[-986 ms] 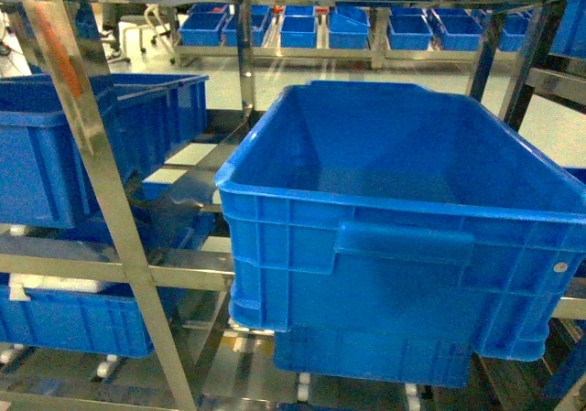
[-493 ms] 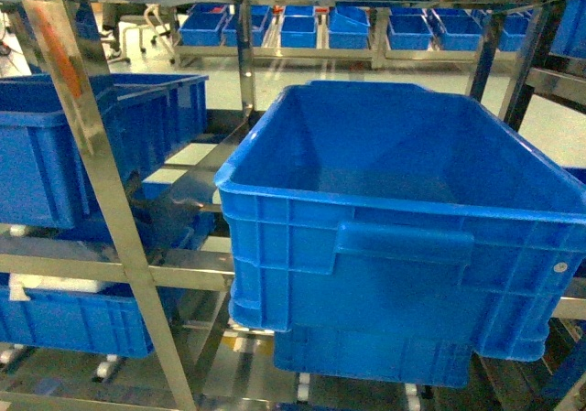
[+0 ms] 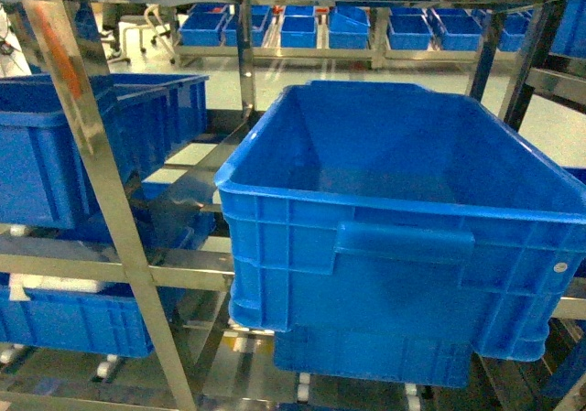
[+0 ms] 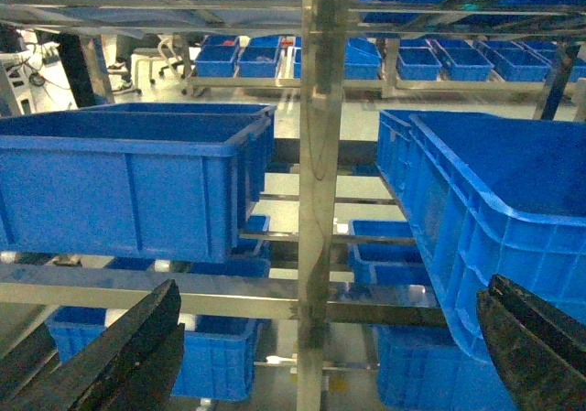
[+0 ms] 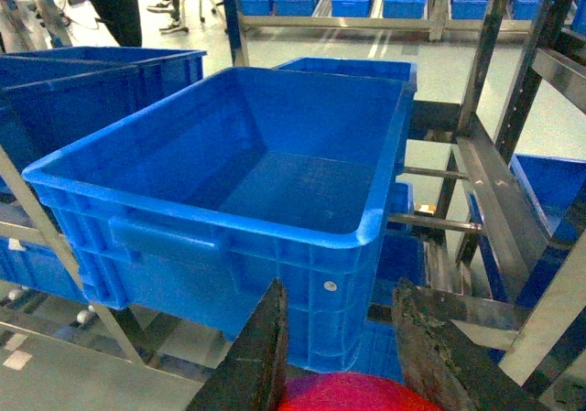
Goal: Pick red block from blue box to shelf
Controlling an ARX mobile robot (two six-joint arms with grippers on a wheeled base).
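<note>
The red block (image 5: 357, 394) shows as a glossy red lump at the bottom edge of the right wrist view, clamped between the two dark fingers of my right gripper (image 5: 341, 294). That gripper hangs in front of the shelf (image 5: 487, 196), facing a large blue crate (image 5: 238, 173) on one tier. My left gripper (image 4: 334, 287) is open, its fingers wide apart at the lower corners of its view, with a steel upright of the shelf (image 4: 316, 155) straight ahead. In the head view the shelf (image 3: 108, 200) fills the frame and neither gripper shows. Blue boxes are in view.
Blue ribbed crates sit on the tiers: one large crate (image 3: 403, 219) ahead, another (image 3: 82, 141) to the left, and more (image 3: 73, 319) below. A crate (image 4: 137, 178) also sits left of the upright. Further racks of small blue bins (image 3: 302, 27) stand across the floor.
</note>
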